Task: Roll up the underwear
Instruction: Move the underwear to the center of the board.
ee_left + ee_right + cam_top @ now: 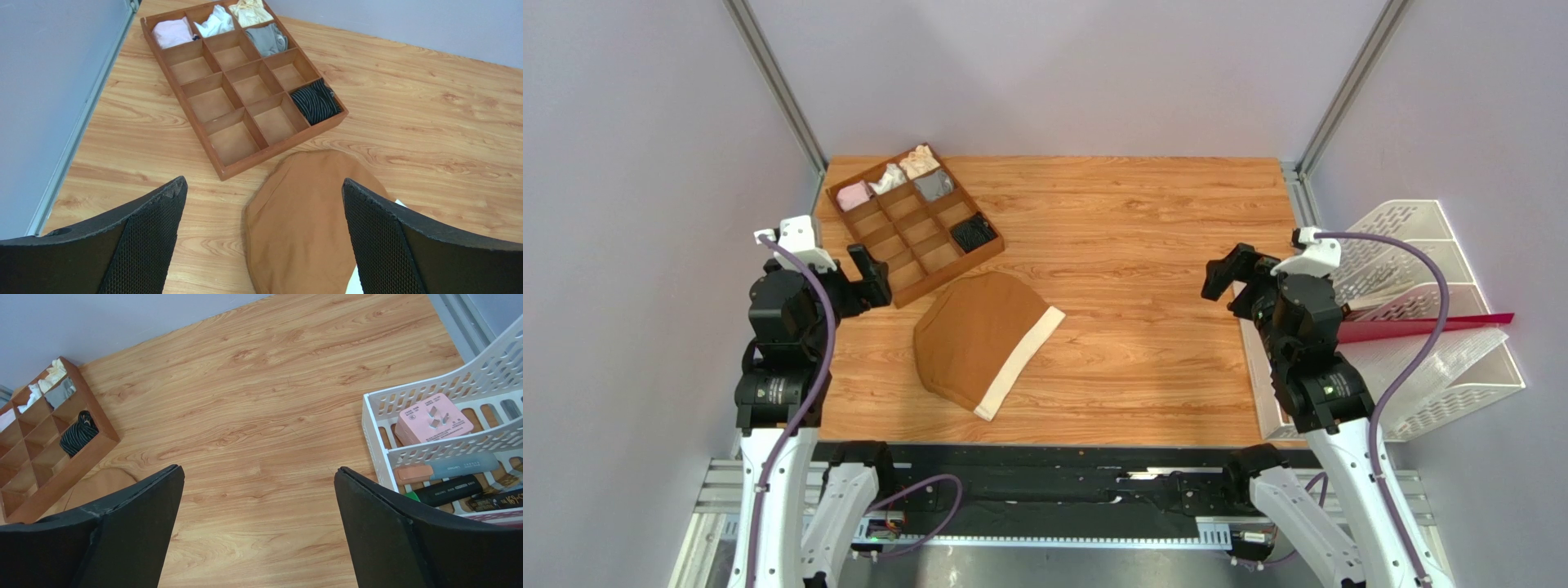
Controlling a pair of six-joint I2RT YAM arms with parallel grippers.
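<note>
Near the middle of the table (pixel 1136 245), the brown underwear (pixel 983 337) lies flat, its cream band to the right, just beside the wooden divider box (pixel 279 149). The left gripper (pixel 264 182) and right gripper (pixel 258 470) are spread wide, holding nothing. Print on the pink plug adapter (pixel 433 424) in the white basket (pixel 371 419) is too small to read.

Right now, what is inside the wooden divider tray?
The tray holds five small fabric bundles: pink, white and cream in the far row, grey in the next, black striped nearest. Seven cells show bare wood. Anything under the bundles is covered.
</note>
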